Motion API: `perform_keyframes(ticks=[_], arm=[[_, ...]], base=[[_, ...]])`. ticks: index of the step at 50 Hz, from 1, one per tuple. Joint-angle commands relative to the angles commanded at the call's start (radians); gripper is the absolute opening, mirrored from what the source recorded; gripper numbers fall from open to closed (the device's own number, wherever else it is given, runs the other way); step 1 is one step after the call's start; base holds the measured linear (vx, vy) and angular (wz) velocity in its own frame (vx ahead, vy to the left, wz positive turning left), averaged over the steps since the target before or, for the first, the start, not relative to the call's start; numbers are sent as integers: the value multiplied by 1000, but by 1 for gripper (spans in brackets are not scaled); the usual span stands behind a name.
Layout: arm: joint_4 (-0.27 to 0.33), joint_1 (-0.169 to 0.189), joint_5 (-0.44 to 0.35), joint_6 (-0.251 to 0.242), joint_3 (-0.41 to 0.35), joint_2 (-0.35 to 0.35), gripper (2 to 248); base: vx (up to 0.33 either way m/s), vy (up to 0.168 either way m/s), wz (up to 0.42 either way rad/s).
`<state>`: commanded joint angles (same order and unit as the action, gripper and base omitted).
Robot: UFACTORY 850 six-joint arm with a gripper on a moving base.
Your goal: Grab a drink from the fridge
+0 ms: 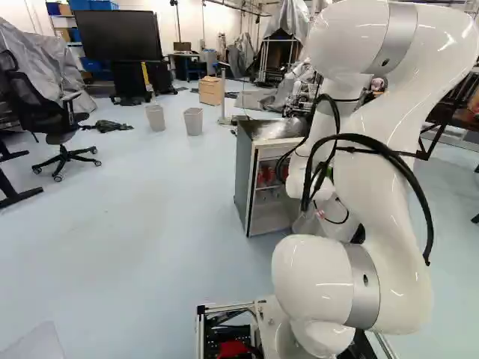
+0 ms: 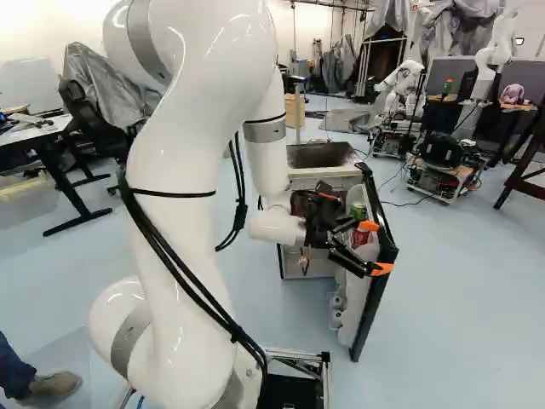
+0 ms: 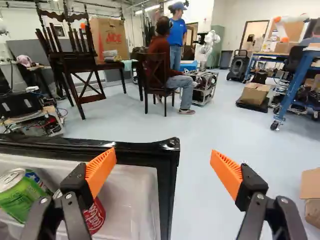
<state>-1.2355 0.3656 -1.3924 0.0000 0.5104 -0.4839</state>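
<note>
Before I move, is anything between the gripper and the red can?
The gripper is open, with the door's black edge showing between its fingers in the wrist view; that edge may obstruct. Nothing else visible blocks the red can, partly hidden by one finger.

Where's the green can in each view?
Left base view: cannot tell; green sliver behind the arm.
Right base view: green can right of middle, in the open door.
Wrist view: in the door, beside the red can.
Shared landmark: fridge (wrist view: door only).

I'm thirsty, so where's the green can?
In the right base view, the green can sits inside the open fridge door, right of the arm, beside the red can.
</note>
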Motion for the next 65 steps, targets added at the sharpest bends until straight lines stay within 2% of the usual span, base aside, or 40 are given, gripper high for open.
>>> perform_keyframes(ticks=[29, 65], arm=[[0, 128, 0, 0, 137, -78, 247], [0, 261, 0, 0, 324, -185, 247]], base=[[0, 0, 0], [0, 0, 0]])
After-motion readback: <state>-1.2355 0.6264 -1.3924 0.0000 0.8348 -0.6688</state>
